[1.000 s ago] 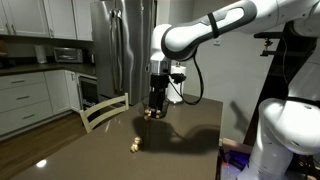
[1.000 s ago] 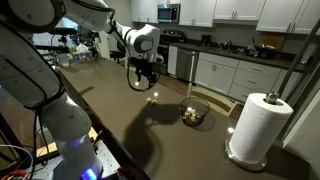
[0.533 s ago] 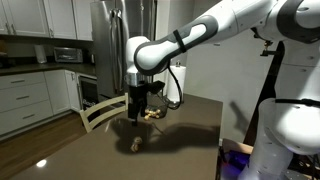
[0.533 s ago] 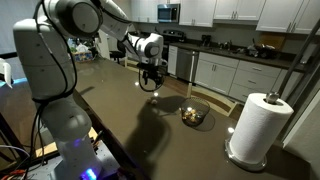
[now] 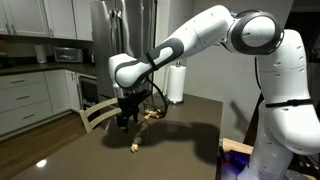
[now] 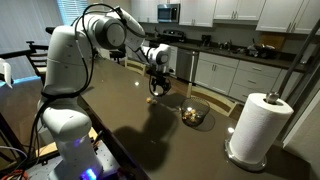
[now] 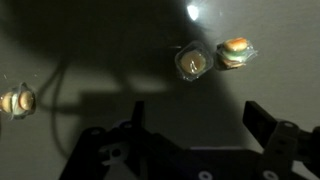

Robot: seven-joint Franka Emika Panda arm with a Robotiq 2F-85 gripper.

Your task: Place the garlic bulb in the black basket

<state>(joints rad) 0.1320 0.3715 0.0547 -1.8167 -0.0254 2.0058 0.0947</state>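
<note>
The garlic bulb (image 5: 134, 146) is a tiny pale lump lying on the dark table; it also shows right of centre near the top of the wrist view (image 7: 17, 101) and just below the gripper in an exterior view (image 6: 151, 99). The black basket (image 6: 194, 113) is a low dark wire round holding yellowish items, partly hidden behind the gripper in an exterior view (image 5: 153, 115). In the wrist view a few small wrapped items (image 7: 193, 63) show; the basket can't be made out. My gripper (image 5: 126, 118) (image 6: 157, 90) (image 7: 198, 130) is open and empty, above the table between bulb and basket.
A paper towel roll (image 6: 256, 125) stands near the table's edge beyond the basket. A wooden chair back (image 5: 104, 110) stands at the table's far side. Kitchen cabinets and a steel fridge (image 5: 122, 40) are behind.
The arm has swung across above the table toward the garlic bulb and come lower. The gripper stays open. Bulb and basket have not moved.
</note>
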